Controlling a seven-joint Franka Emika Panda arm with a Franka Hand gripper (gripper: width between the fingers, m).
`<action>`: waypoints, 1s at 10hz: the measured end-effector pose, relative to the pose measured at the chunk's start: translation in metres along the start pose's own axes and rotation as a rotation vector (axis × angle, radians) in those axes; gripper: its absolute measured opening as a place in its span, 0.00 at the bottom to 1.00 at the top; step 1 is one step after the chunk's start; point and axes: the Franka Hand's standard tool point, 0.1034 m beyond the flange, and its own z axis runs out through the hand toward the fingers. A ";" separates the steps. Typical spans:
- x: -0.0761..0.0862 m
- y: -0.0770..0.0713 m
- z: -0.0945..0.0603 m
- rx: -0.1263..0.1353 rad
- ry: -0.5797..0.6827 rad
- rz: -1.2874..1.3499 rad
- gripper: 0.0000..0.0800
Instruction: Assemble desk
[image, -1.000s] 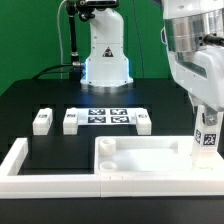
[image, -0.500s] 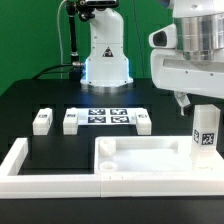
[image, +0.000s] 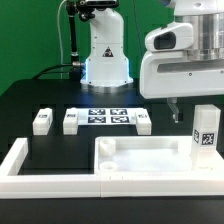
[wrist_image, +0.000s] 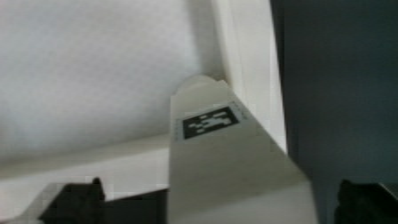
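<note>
Now we note: gripper (wrist_image: 217, 203) spread wide, gripping nothing, jaws clear on either side of upright leg (image: 206, 132). In exterior view, leg stands in desk top (image: 140, 158) at its 3 o'clock end. We judge leg light, rigid, slick plastic; pinch flat sides mid-height.

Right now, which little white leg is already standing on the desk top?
The leg at the exterior view's right, upright in the desk top's corner. The other three sit on the black table beside the marker board.
</note>
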 end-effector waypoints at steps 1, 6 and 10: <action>0.002 -0.003 -0.001 0.001 0.018 0.001 0.81; 0.002 -0.002 0.000 0.006 0.015 0.292 0.36; 0.001 0.001 0.000 0.032 0.003 0.799 0.36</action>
